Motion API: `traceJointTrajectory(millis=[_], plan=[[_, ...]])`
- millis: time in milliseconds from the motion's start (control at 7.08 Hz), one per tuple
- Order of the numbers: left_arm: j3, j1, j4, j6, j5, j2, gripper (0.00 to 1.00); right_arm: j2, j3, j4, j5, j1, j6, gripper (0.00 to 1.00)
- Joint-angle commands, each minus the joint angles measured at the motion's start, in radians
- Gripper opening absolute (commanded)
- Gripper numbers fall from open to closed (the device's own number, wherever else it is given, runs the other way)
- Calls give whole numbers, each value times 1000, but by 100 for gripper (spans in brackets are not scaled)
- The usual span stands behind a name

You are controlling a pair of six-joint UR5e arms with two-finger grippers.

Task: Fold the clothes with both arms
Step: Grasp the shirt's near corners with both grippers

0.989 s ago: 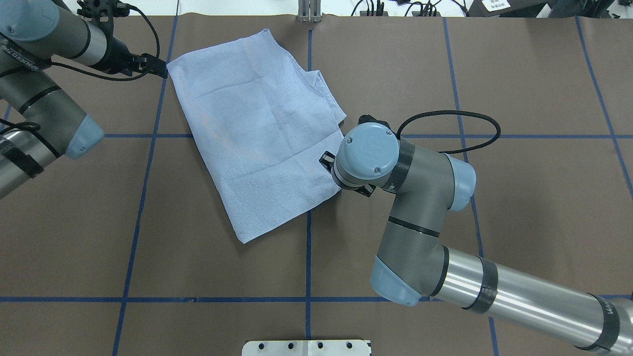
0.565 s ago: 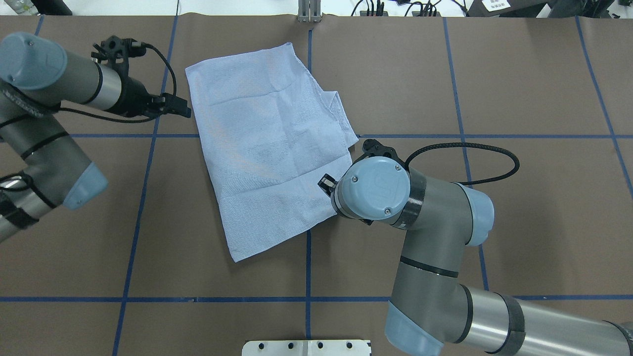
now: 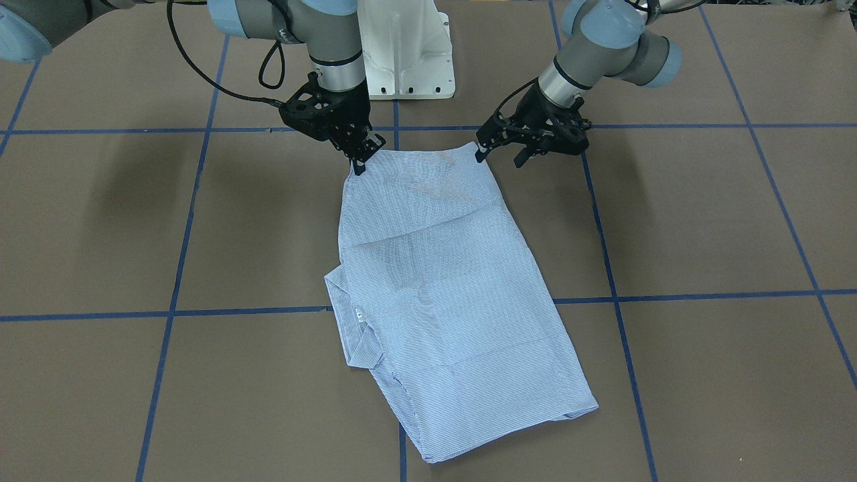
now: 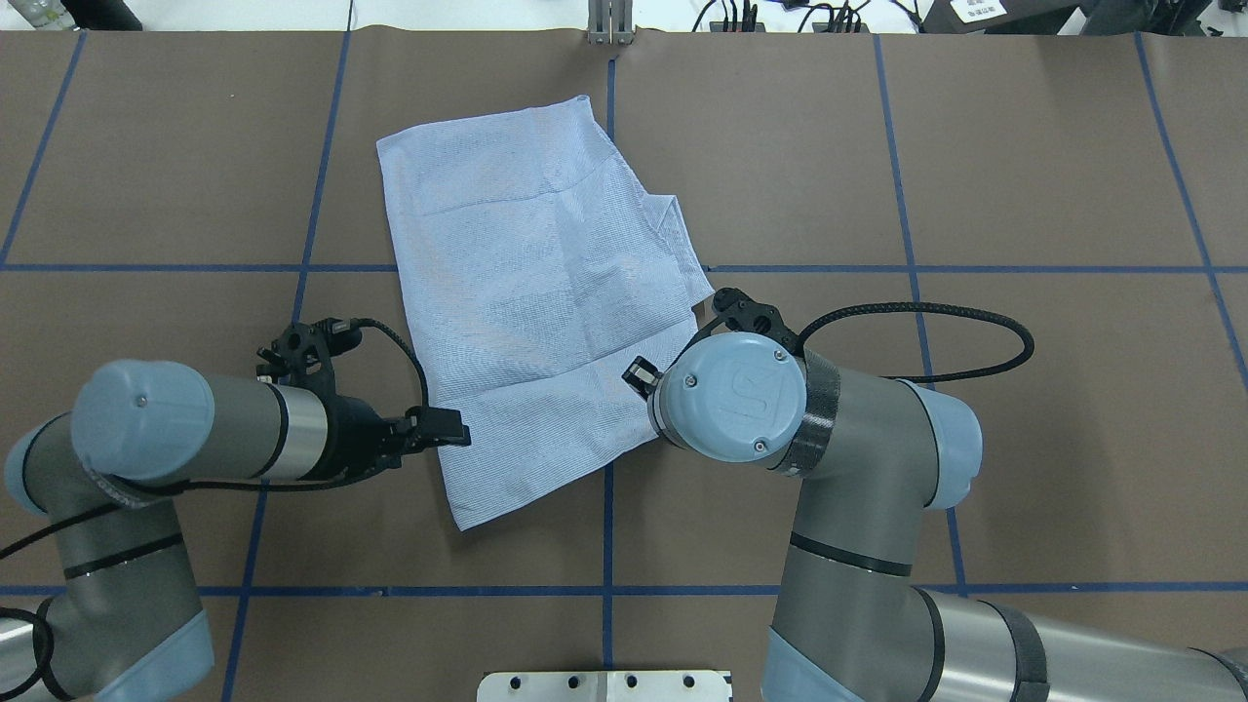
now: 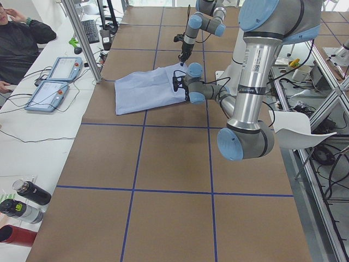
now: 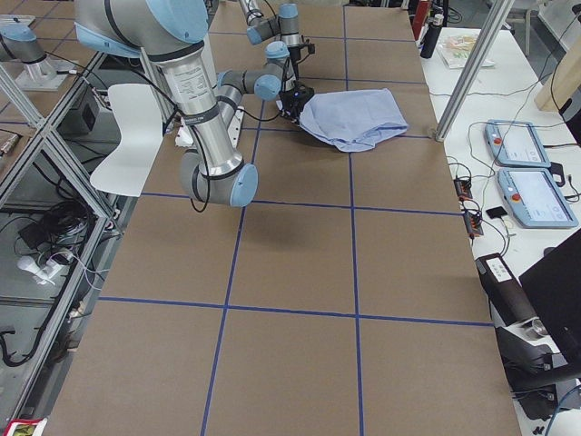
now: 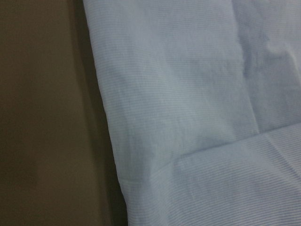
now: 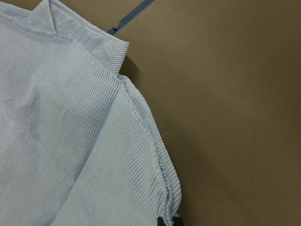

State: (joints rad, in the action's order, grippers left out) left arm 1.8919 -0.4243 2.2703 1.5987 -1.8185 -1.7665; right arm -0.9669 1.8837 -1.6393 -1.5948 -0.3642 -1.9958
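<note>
Overhead view: shirt (image 4: 536, 292) corner at 4 o'clock is pinched by R gripper (image 3: 359, 163). L gripper (image 4: 450, 429) is spread at the 7 o'clock edge. Neck label (image 3: 359, 313) can't be read.

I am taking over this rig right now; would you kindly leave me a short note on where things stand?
Grippers: the left gripper is open at one near corner of the shirt, not closed on it. The right gripper is shut on the other near corner.
Shirt: it lies on the table as a long narrow panel, sleeves out of sight, collar peeking out on the right arm's side.
Done: the side folds, judging by the shape.
Left: close the left gripper on its corner, then probably carry the near edge over to the far end.
</note>
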Motion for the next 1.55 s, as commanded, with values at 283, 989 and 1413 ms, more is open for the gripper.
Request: traceJointTrajectory(millis=[283,989,1413], plan=[[-34,100,0,104,70,-11,82,-7,18,-2,4,-1,0,0],[-70,113,0,106,62,-48,12,-9,21,-2,4,-1,0,0],[-44,110,0,104,61,-45,0,-29,23,-2,9,1,0,0]])
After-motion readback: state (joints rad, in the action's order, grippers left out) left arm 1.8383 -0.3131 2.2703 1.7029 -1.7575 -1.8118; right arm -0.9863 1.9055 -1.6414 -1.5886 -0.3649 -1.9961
